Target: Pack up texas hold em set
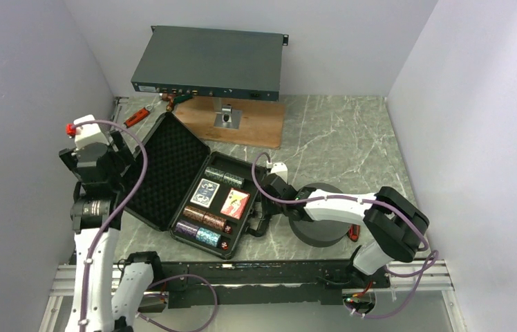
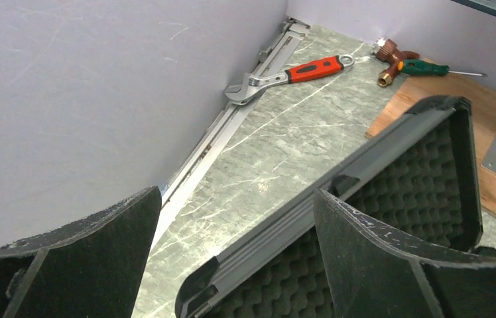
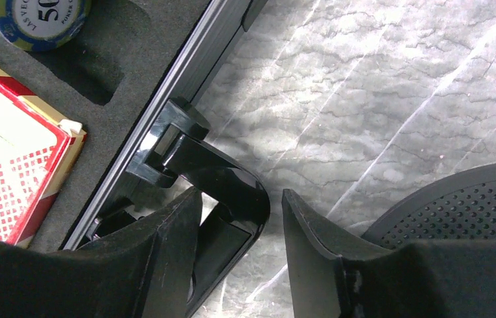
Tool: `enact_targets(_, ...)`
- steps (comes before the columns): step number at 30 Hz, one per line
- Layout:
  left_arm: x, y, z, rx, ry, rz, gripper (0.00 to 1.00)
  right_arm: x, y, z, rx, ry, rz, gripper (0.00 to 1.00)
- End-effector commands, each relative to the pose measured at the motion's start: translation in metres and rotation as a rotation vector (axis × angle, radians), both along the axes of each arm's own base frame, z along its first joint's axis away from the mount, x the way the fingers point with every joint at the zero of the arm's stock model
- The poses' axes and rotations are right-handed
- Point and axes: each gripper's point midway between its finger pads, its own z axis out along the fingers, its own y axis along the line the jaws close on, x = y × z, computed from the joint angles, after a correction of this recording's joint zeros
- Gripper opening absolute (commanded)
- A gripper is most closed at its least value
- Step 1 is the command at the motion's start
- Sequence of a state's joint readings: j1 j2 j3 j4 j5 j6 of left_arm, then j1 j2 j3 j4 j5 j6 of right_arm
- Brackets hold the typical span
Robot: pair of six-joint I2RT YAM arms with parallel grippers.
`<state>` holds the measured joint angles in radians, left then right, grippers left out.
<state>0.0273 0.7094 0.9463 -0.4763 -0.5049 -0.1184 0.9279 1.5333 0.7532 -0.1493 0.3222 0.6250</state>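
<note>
The packing looks mostly done to me: the case (image 1: 200, 245) lies open on the table (image 1: 339, 145) with chips (image 1: 204, 220) filling their slots, a red deck (image 1: 235, 203) and a dark deck (image 1: 206, 192) seated side by side, and what I take for dice (image 1: 223, 244) in the near corner pocket. The lid (image 1: 173, 173) is laid back flat to the left, foam up, so closing it is what remains, and after that the latches, which I cannot make out here. My right gripper (image 3: 240, 199) sits low at the case's right edge, fingers apart on either side of the handle (image 3: 212, 175); the left finger looks to be against it, but nothing is pinched. My left gripper (image 2: 235, 195) hangs wide open over the lid's outer rim near the wall, holding nothing. I judge the next job is mine on the left: get under that rim and swing the lid over while the right steadies the base.
</note>
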Motion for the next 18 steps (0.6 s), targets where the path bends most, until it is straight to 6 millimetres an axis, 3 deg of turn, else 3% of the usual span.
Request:
enact_targets(1, 0.016, 0.001, 0.002, -0.134, -0.018, -0.044, 0.91, -0.026, -0.051, -0.025, -0.19, 0.105, 0.002, 0.51)
enact_targets(4, 0.022, 0.013, -0.003, -0.197, -0.017, -0.015, 0.92, -0.029, -0.049, -0.026, -0.171, 0.115, 0.005, 0.52)
enact_targets(6, 0.029, 0.021, -0.009, -0.262, -0.019, -0.008, 0.84, -0.03, -0.046, -0.027, -0.152, 0.123, 0.01, 0.53)
enact_targets(8, 0.039, 0.028, -0.022, -0.358, -0.014, -0.014, 0.78, -0.031, -0.039, -0.025, -0.128, 0.132, 0.02, 0.55)
enact_targets(18, 0.064, 0.049, -0.082, -0.693, 0.026, -0.048, 0.7, -0.029, -0.025, -0.024, -0.087, 0.142, 0.043, 0.58)
